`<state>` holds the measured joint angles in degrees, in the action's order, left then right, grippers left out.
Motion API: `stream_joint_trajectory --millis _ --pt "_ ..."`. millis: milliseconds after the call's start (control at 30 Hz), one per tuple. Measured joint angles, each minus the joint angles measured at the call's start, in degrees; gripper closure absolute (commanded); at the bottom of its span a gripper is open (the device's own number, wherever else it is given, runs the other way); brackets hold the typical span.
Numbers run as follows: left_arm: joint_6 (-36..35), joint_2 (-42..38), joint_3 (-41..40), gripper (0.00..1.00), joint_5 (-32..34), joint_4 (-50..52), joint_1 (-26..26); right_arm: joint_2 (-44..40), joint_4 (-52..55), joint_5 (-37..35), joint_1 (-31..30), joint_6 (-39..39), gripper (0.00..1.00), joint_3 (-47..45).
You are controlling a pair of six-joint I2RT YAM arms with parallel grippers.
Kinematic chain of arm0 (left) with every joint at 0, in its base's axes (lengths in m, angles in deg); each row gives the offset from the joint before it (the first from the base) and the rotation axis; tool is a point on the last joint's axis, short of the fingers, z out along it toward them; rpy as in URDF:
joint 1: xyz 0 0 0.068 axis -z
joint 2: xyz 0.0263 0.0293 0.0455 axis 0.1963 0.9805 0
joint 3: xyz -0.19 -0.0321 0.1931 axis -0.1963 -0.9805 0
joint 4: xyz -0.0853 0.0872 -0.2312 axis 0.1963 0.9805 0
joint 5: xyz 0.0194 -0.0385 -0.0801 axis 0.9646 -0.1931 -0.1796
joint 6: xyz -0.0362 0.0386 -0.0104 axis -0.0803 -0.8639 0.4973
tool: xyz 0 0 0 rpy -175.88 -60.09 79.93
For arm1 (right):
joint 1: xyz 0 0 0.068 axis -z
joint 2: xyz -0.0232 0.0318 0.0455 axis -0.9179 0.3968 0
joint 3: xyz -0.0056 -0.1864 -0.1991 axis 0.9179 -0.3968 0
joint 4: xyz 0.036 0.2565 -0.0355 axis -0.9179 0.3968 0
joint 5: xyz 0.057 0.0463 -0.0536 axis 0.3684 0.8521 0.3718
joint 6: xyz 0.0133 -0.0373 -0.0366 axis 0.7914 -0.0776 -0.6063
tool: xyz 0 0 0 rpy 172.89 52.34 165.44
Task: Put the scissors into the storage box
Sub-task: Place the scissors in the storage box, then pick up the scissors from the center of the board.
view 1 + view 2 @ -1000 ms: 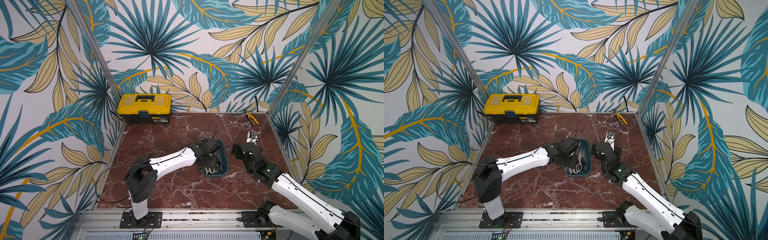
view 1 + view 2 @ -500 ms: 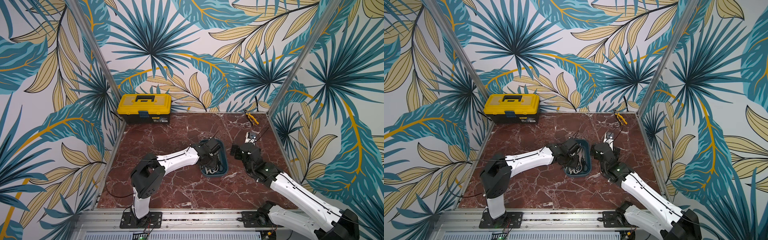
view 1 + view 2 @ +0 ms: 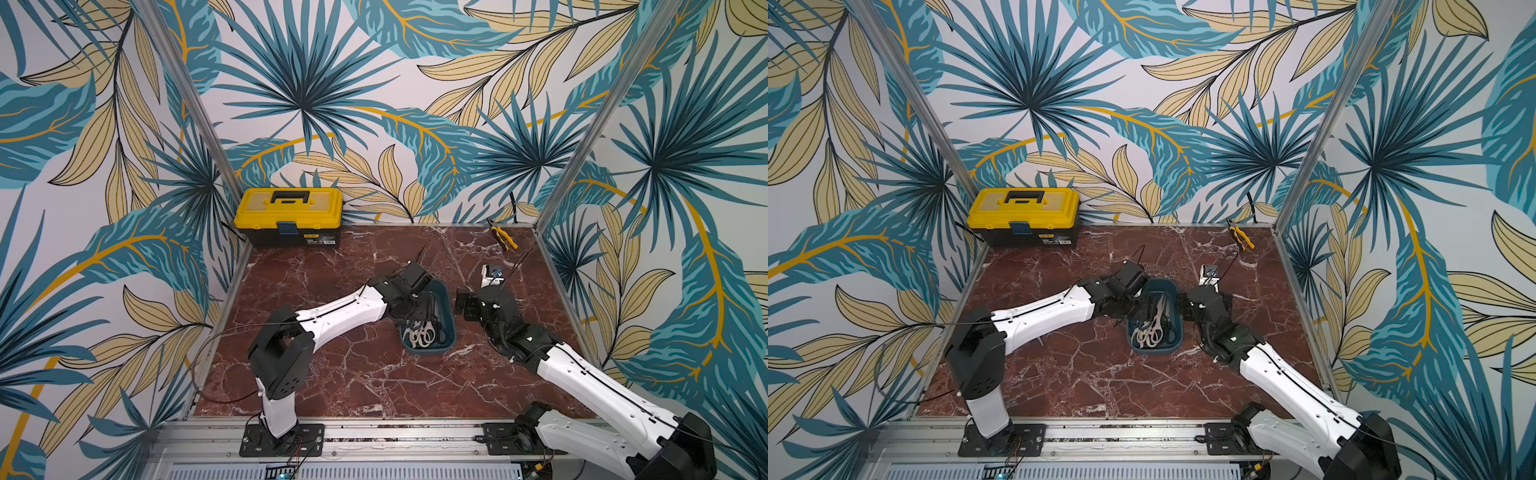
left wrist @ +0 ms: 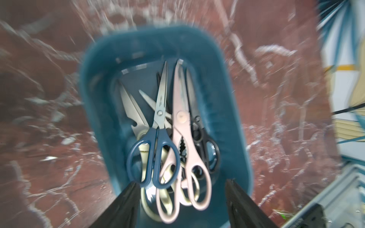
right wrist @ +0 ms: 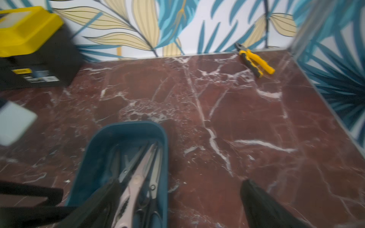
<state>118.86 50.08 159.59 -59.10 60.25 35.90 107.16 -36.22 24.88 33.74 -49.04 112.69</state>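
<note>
the left jaws have spread apart above the scissors (image 4: 159, 112) lying in the storage box (image 4: 94, 94); right jaws gape, empty.

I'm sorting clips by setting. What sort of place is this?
Probably a staged robot test cell, not a real workshop: left arm and right arm bolted to an aluminium rail, leaf-print wall panels, a marble-look tabletop holding a yellow toolbox.

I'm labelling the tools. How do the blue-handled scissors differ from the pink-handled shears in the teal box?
The blue-handled scissors have bare steel blades; the pink-handled shears look pink along the blades too. The shears are longer and have a toothed notch between the handles, which the scissors lack. Both lie closed in the storage box, tips pointing the same way.
</note>
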Motion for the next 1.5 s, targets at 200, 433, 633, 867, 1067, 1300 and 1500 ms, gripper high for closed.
stream_joint_trajectory --millis 200,433,633,867,1067,1300,1500 --pt "-1.49 -19.82 -10.16 0.28 7.61 -2.93 -10.91 -0.02 -6.95 14.25 -3.98 -8.83 0.0 -2.86" --pt "-4.63 -26.99 -22.53 0.28 9.33 1.4 -34.64 3.85 -10.19 22.97 -13.99 -20.15 0.01 -2.43" --pt "-8.31 -23.78 -25.27 0.3 5.73 3.89 -47.12 11.74 -9.66 24.28 -20.04 -25.18 0.02 0.72" --pt "-10.64 -14.08 -24.92 0.4 2.54 4.13 -49.9 16.13 -9.16 20.22 -23.1 -26.75 0.02 4.26" --pt "-10.78 -8.98 -24.74 0.46 1.33 4.07 -49.94 16.22 -8.28 16.63 -23.76 -26.73 0.01 4.7" --pt "-10.91 -6.25 -24.26 0.53 2.08 3.5 -49.94 16.2 -7.23 14.47 -23.85 -26.71 0.01 4.7" --pt "-11.26 -3.28 -23.54 0.55 2.32 2.49 -49.94 16.2 -7.17 14.21 -23.85 -26.53 0.01 4.7"
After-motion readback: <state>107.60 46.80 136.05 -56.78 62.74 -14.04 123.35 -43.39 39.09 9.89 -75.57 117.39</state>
